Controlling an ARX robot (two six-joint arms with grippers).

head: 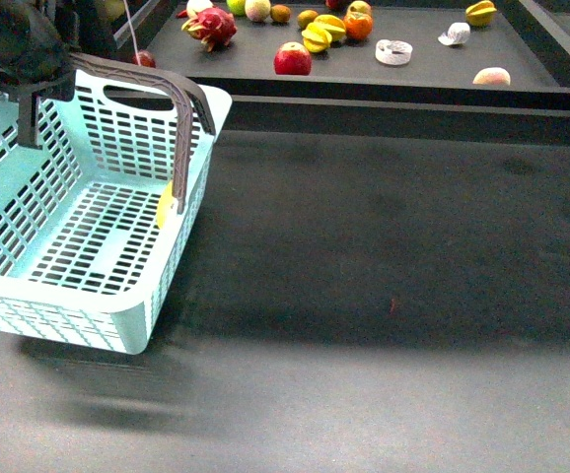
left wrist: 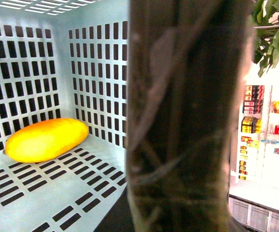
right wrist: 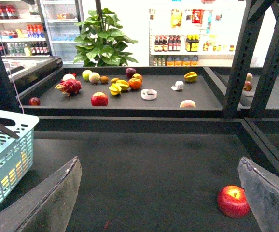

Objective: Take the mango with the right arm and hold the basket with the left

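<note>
Left jaws [head: 31, 94] clamp the basket [head: 98, 286] handle [head: 162, 94]; right jaws [right wrist: 161, 193] spread wide, empty.

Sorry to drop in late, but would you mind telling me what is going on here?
The left tool is holding the pale blue basket by its grey handle, and the basket sits tilted at the left of the dark table. The mango already lies inside the basket, against its wall. The right tool is open and empty over the table, with a red apple lying near one finger. More fruit sits on the shelf behind.
</note>
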